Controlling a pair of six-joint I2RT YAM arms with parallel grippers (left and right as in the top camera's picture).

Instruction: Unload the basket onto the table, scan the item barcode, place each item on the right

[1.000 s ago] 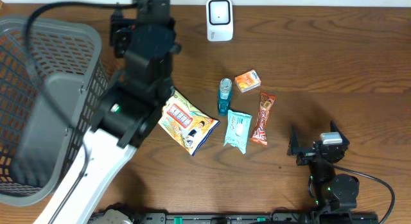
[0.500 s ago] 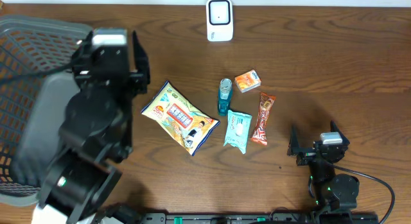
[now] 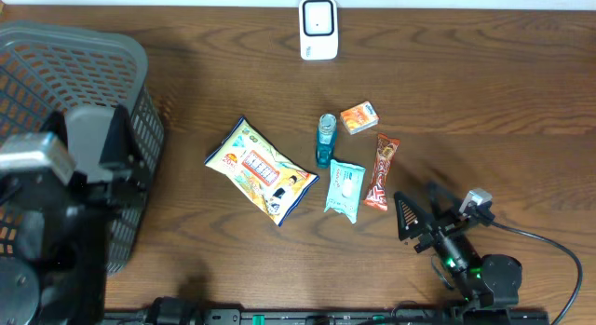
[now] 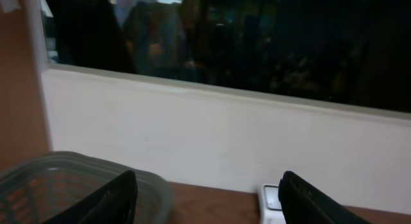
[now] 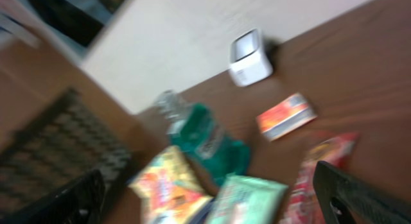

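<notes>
Overhead: basket (image 3: 93, 74) sitting at left, probably for finished goods. Left gripper (image 3: 93, 143) hovering over its near rim, jaws apart, carrying nothing; its wrist camera is facing the back wall (image 4: 192, 134), so it isn't lining up on any item. Snack bag (image 3: 264, 171) lying flat mid-table. Right gripper (image 3: 421, 209) pointing at the cluster, jaws spread wide, empty, likely setting up a pick. Scanner (image 3: 318, 28) standing at the far edge, well apart, so any item needs carrying there. Bar (image 3: 382, 171), wipes pack (image 3: 344, 188), bottle (image 3: 325, 139), box (image 3: 358, 117) lying close together right of the bag, none being held.
</notes>
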